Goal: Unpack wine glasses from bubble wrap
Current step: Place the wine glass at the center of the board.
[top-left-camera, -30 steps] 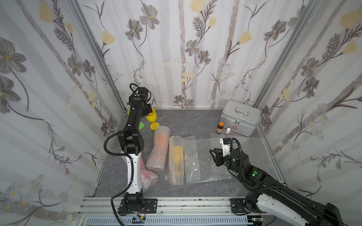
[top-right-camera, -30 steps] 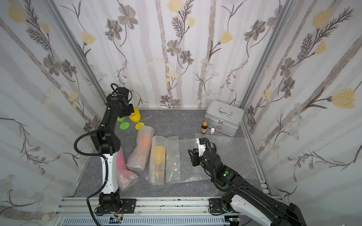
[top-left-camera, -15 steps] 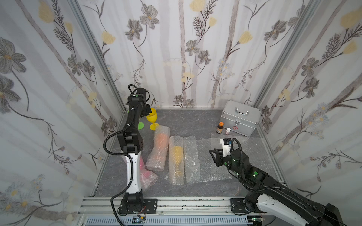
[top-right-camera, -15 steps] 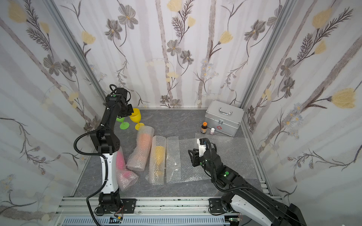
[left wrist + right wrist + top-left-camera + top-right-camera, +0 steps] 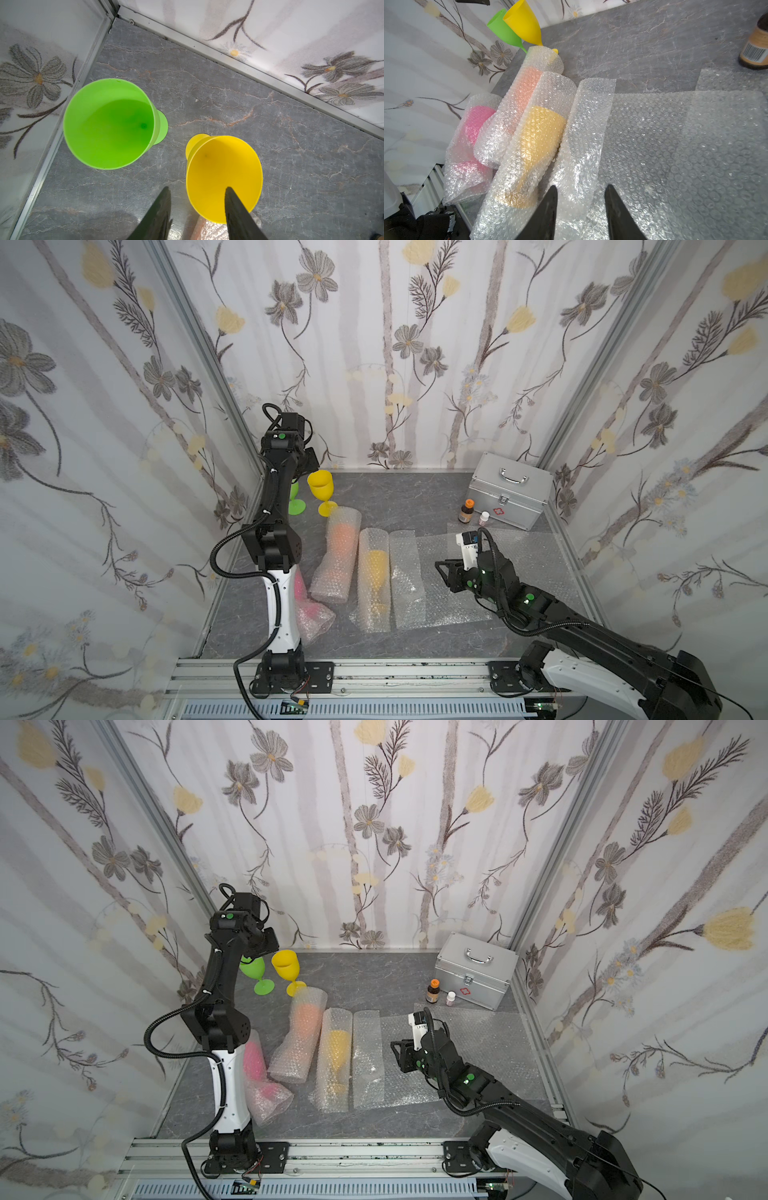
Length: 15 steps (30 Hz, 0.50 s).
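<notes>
Left pincer (image 5: 196, 187) hangs spread above and left of the yellow goblet (image 5: 223, 166) rim; a skewed descent could topple it. Right pincer (image 5: 580, 187) is spread and empty.

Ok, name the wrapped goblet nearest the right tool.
The amber-yellow goblet, lying just ahead of the right tool; the orange goblet and pink goblet lie beyond it, farther off.
</notes>
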{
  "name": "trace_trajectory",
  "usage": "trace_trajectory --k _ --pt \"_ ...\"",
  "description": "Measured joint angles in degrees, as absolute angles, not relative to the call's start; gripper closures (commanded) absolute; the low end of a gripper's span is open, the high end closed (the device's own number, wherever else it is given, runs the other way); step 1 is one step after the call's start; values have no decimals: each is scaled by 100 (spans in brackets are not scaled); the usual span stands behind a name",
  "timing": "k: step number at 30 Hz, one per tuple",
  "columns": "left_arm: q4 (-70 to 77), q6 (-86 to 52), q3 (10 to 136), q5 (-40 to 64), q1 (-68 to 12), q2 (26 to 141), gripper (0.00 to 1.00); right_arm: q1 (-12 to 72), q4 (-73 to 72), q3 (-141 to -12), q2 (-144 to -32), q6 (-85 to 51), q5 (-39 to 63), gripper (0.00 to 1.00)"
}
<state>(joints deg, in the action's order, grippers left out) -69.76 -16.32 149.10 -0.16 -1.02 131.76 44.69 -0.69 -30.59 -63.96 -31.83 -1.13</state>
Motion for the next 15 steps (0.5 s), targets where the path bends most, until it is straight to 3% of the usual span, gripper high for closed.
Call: trace_trajectory --k 7,15 --pt "-6829 -1577 13725 97 -333 12066 53 4469 30 -3365 -7017 -3529 183 60" --pt "-5970 -1699 11459 532 -1109 10464 52 4198 462 -3391 -7199 -4047 30 60"
